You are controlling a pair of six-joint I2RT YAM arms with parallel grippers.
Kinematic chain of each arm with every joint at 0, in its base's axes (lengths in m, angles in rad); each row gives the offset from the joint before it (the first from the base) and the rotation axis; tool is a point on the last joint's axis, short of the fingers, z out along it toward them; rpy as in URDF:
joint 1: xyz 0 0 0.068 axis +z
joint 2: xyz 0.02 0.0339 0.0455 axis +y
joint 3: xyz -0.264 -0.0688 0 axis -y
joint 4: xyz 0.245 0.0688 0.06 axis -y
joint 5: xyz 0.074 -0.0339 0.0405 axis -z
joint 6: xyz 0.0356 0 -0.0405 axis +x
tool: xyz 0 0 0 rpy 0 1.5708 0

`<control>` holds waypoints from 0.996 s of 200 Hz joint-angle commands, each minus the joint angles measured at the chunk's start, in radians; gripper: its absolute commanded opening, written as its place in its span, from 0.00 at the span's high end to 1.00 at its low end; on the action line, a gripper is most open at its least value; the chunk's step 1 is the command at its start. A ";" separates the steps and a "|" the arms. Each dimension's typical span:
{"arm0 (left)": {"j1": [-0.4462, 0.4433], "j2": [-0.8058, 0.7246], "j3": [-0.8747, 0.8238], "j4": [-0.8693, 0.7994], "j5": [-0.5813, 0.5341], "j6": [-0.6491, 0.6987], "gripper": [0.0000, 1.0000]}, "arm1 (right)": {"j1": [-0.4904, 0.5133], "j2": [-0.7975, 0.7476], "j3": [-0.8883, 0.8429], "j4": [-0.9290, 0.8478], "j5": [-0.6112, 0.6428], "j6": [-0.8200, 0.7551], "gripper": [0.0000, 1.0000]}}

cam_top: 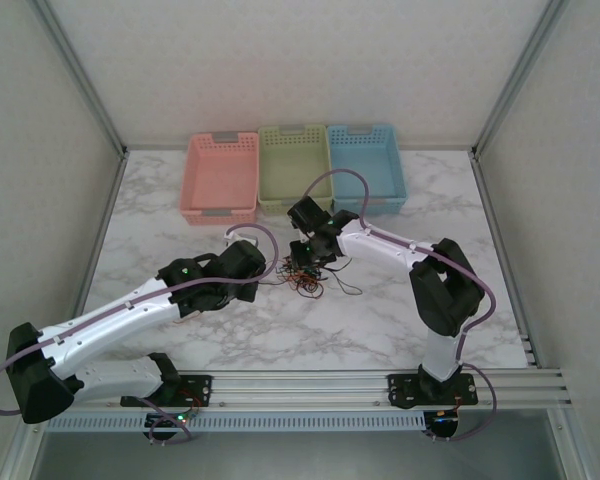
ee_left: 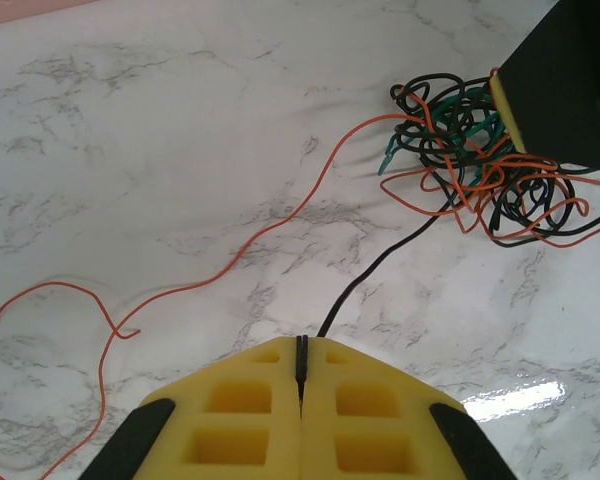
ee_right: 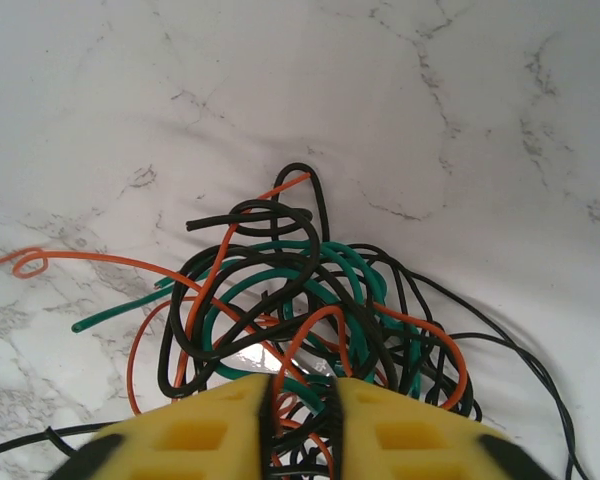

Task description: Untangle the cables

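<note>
The marble table [cam_top: 400, 320] spreads out under me, and my two arms reach over it from the near edge. The left arm [cam_top: 120, 320] lies low across the left side, and the right arm [cam_top: 390, 245] bends in from the right. Three baskets stand side by side along the far edge: a pink basket [cam_top: 220, 180], a green basket [cam_top: 292, 165] and a blue basket [cam_top: 365, 165].

The cables [cam_top: 308, 280] lie in a knotted heap near the middle of the table, nearer to me than the baskets. Black, red-orange and teal loops are wound through each other. The heap sits between my two wrists.

My right end effector [ee_right: 302, 385] is right down on the heap. Its yellow pads stand a narrow gap apart, with red-orange and teal strands between them. I cannot tell whether the strands are clamped.

My left end effector [ee_left: 301, 345] sits apart from the heap. Its pads are pressed together and pinch one black cable [ee_left: 380, 265], which runs from the fingertips across the table into the tangle. Just beside it a loose red-orange cable [ee_left: 230, 265] snakes away from the heap towards my left.
</note>
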 commanded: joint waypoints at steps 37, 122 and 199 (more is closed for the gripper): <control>0.008 -0.042 0.016 -0.067 -0.083 -0.038 1.00 | 0.008 -0.083 -0.008 -0.036 0.128 -0.036 1.00; 0.030 -0.268 0.092 -0.267 -0.313 -0.099 1.00 | -0.193 -0.250 -0.179 0.020 0.141 -0.056 1.00; 0.066 -0.322 0.110 -0.309 -0.364 -0.111 1.00 | -0.449 -0.397 -0.357 0.072 0.108 -0.036 1.00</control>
